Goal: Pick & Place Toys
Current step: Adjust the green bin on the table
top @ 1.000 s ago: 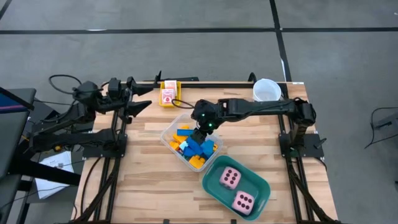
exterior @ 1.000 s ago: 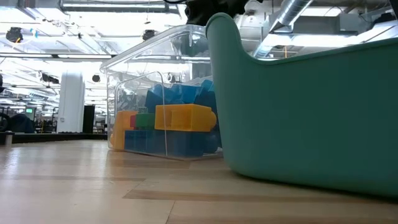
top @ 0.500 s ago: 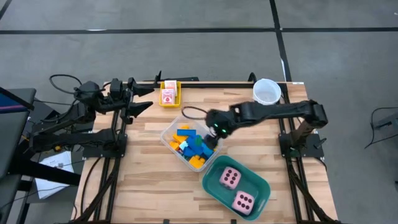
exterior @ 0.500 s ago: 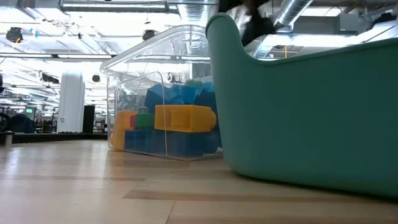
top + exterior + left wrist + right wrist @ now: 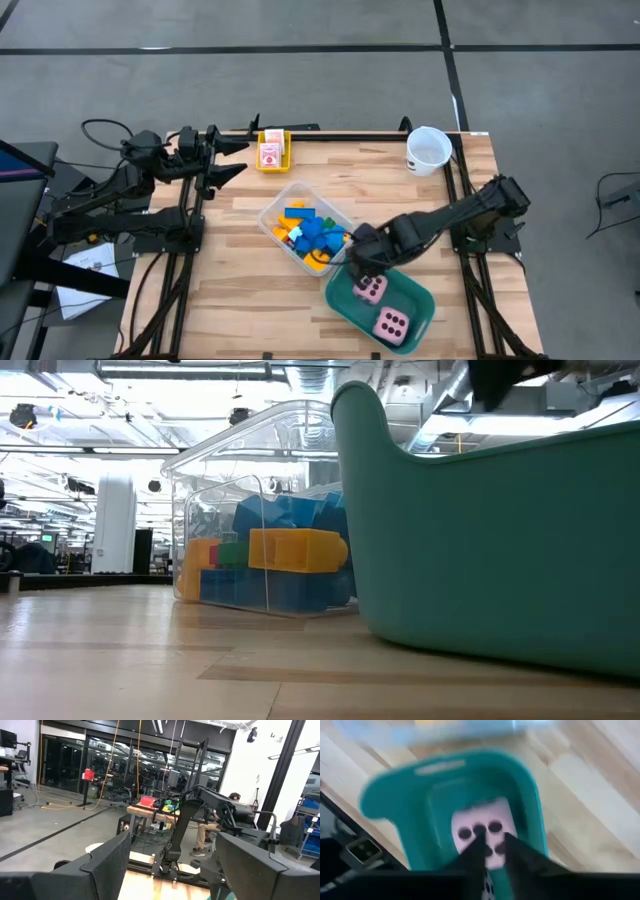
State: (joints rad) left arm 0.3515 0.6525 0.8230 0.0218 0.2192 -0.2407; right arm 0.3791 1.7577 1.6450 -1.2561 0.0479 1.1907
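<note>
From where I sit, the right wrist view is smeared with motion: the teal tub (image 5: 450,810) and the pink die (image 5: 482,837) in it are soft, and the clear bin at the top edge is only a streak. In the low view the tub wall (image 5: 500,550) hides both dice and runs off the right edge. In the high view the right gripper (image 5: 362,272) covers part of one die.

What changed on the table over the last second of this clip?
The right gripper swung from above the clear bin of bricks to the teal tub, now over the nearer pink die with its fingers nearly together. Whether it carries anything, I cannot tell. Bricks, both dice, white cup and the parked left gripper stayed put.
</note>
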